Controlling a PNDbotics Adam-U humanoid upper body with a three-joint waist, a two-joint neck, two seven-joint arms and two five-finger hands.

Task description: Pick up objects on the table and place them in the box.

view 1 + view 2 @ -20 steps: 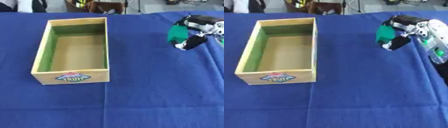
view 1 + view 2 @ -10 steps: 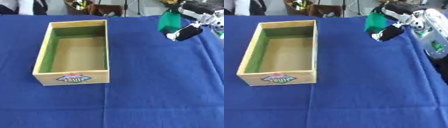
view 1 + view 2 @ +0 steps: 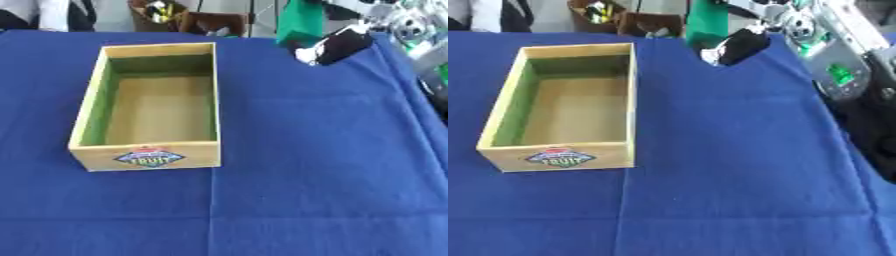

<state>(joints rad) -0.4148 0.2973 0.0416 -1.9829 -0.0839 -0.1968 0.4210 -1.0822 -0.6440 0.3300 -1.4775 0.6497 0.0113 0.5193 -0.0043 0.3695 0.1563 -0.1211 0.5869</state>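
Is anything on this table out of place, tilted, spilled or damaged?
Nothing stands out. The wooden box sits upright and empty on the blue cloth, and the right hand holds a green object above the table.

A lab or workshop (blue-clothed table (image 3: 306,175), tripod legs (image 3: 254,17) behind).

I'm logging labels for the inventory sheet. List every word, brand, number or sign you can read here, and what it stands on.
"FRUIT": on the diamond-shaped blue sticker on the near wall of the wooden box; the smaller marks around the word are too blurred to read.
Green patch on the right arm's grey forearm: nothing readable.
Green object in the right hand: no text visible.
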